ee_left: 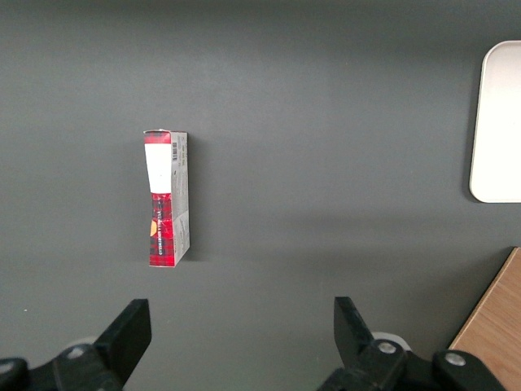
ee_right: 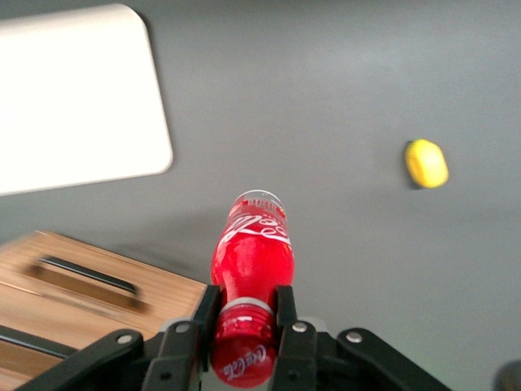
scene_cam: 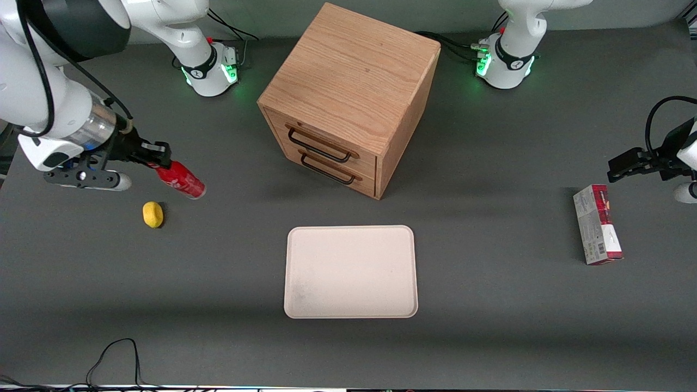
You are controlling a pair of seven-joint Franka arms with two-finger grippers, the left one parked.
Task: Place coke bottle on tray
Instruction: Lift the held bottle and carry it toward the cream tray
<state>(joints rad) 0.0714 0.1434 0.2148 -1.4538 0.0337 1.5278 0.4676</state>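
My right gripper (scene_cam: pixel 154 159) is shut on the neck of the coke bottle (scene_cam: pixel 182 182), a slim red bottle with white script. It holds the bottle nearly upright in the air above the table at the working arm's end. In the right wrist view the gripper (ee_right: pixel 242 314) has its two fingers pressed on either side of the neck just under the red cap, and the bottle body (ee_right: pixel 254 244) points away from the camera. The cream-white tray (scene_cam: pixel 351 272) lies flat in the middle of the table, nearer the front camera than the drawer cabinet. It also shows in the right wrist view (ee_right: pixel 77 98).
A wooden two-drawer cabinet (scene_cam: pixel 348 98) stands at the table's middle, farther from the front camera than the tray. A small yellow object (scene_cam: pixel 153 214) lies on the table just below the held bottle. A red-and-white carton (scene_cam: pixel 597 224) lies toward the parked arm's end.
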